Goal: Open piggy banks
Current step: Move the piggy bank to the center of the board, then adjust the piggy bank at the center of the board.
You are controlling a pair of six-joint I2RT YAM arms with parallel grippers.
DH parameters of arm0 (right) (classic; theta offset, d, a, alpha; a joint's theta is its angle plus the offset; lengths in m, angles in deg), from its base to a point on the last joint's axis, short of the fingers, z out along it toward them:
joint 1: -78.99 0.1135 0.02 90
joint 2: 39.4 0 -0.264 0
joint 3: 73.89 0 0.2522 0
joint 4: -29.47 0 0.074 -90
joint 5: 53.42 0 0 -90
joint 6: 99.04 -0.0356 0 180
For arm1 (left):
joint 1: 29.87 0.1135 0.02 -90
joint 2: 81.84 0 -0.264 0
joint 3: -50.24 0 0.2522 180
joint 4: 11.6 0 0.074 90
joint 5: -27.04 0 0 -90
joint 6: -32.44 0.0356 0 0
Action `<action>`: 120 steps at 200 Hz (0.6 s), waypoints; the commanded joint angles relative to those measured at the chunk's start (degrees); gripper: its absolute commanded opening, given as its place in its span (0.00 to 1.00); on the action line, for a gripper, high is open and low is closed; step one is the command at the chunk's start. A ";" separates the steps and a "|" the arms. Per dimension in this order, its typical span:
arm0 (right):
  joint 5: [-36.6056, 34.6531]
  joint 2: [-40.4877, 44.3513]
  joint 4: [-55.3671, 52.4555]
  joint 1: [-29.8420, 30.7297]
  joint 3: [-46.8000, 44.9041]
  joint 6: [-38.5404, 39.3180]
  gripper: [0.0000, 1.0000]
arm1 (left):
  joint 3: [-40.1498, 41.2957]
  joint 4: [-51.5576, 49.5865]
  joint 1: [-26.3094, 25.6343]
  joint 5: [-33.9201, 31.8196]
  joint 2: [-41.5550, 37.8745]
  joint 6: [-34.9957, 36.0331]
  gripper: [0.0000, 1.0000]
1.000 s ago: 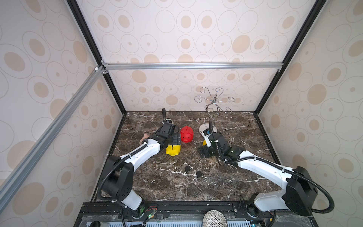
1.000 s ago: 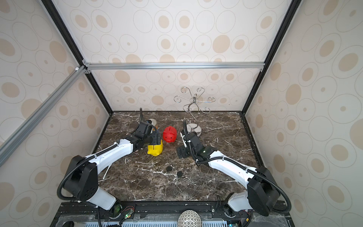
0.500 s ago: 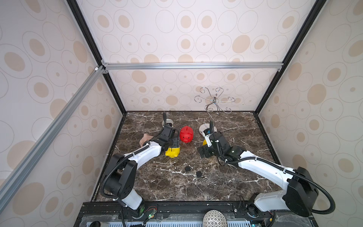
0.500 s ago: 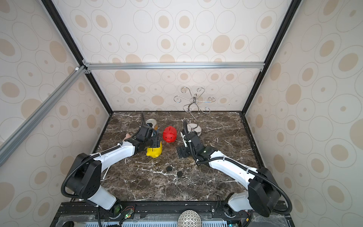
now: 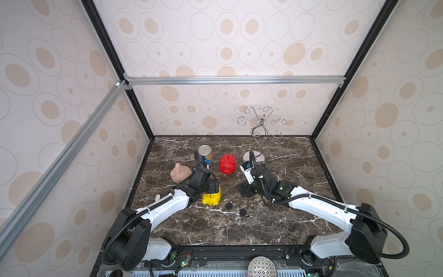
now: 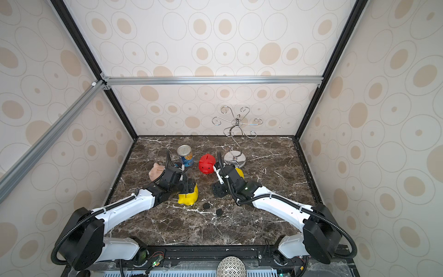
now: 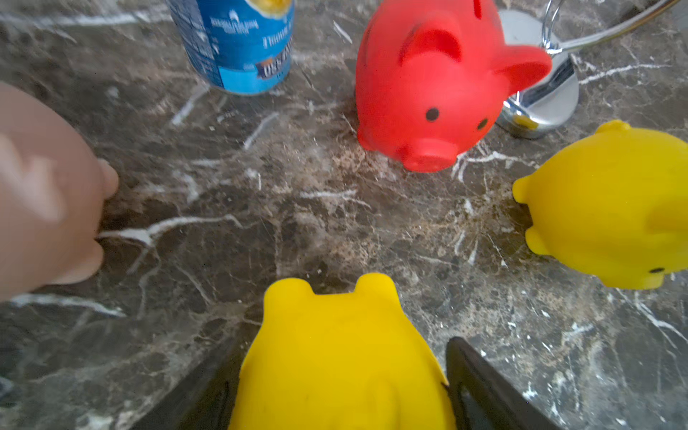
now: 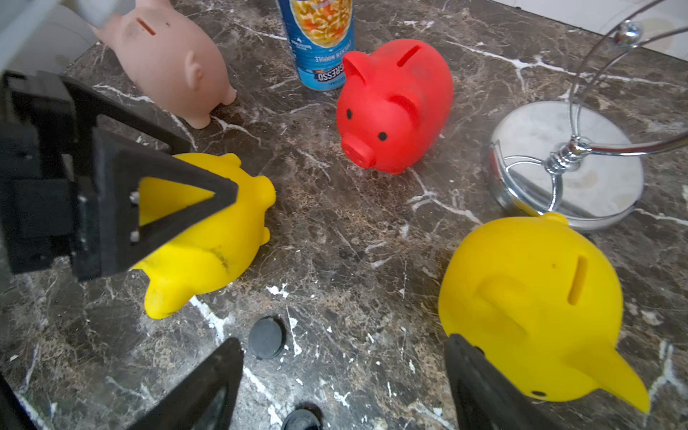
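Drawing back toward the front edge, the left gripper (image 7: 340, 350) has dragged the yellow piggy bank (image 8: 208, 238) along the surface (image 5: 263, 227), nearer the two loose black plugs (image 5: 229, 205), uncovering the can (image 5: 205, 156). Its jaws flank the bank closely; clamping cannot be confirmed. The right gripper (image 8: 343, 342) holds its jaws wide and empty beside the second yellow piggy bank (image 8: 528, 309). Two plugs out suggests two banks opened. All undersides are hidden; the red piggy bank (image 5: 227, 164) and pink piggy bank (image 5: 181, 173) stand upright, status unverifiable.

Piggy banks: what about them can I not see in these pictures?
Yellow piggy bank between left fingers: partly cut off by left wrist view's edge; grip unclear.
Pink piggy bank: blurred in left wrist view.
Second yellow piggy bank: mostly behind right arm in a top view.
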 commanded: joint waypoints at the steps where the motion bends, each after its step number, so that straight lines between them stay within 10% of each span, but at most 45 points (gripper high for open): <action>1: 0.78 -1.09 0.49 1.17 1.19 0.78 0.86 | -3.59 -5.10 -0.23 0.81 0.64 0.08 0.93; 120: -2.39 -18.21 2.28 10.76 15.14 -10.60 0.91 | 5.38 -5.97 9.77 -9.70 -22.21 -7.30 0.97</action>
